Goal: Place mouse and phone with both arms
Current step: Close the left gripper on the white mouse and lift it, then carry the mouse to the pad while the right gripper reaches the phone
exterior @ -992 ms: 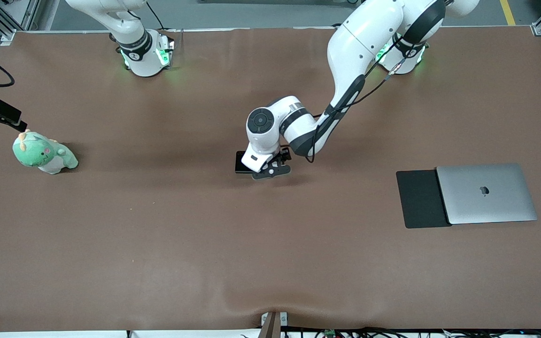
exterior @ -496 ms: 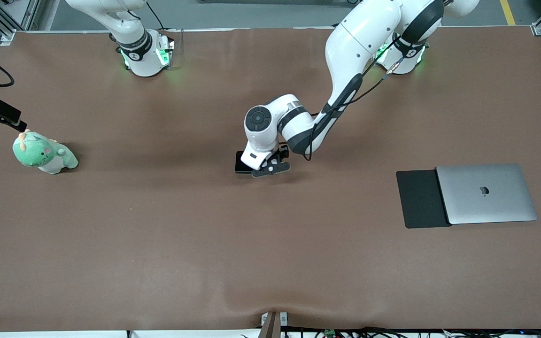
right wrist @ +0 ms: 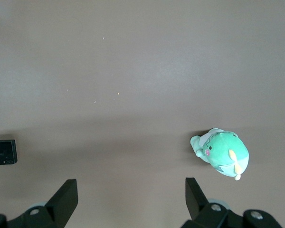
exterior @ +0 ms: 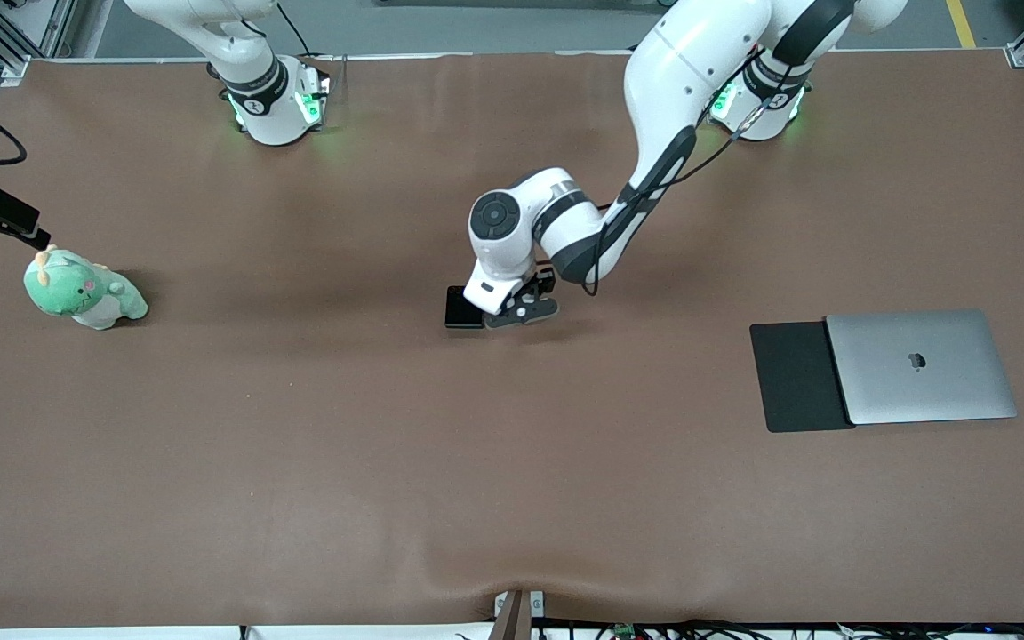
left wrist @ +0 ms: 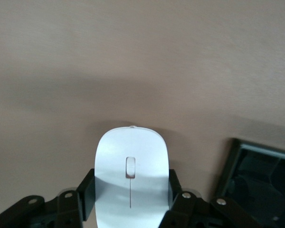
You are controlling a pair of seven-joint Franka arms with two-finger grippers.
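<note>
Left hand [exterior: 512, 313], low over the middle of the desk [exterior: 299, 462]: clenched on the mouse [left wrist: 131, 178], one finger [left wrist: 87, 192] pressed to each long side, as the left wrist view shows. A second earlier this hand stood spread wide around the same spot; over that second it has closed, and the wrist has drawn slightly toward the edge where the bases stand. The grasp therefore appears complete, and lifting and carrying the mouse is judged the step now in hand. In the front view the mouse is hidden under the hand.

Phone [exterior: 460, 307]: flat on the desk just beside the held mouse, toward the right arm's end of the desk, not held by either hand. It has not shifted during the closing.

Right hand [right wrist: 131, 197]: fingers spread wide, holding nothing, high above the desk toward the right arm's end, with the phone showing far off in its wrist view. This arm waits; the phone is presumably its share of the task.

Black mat [exterior: 798, 378] and closed silver laptop [exterior: 921, 366]: side by side toward the left arm's end of the desk, the laptop overlapping the mat's edge; a plausible destination.

Green plush toy [exterior: 81, 289]: near the desk edge at the right arm's end, untouched.
</note>
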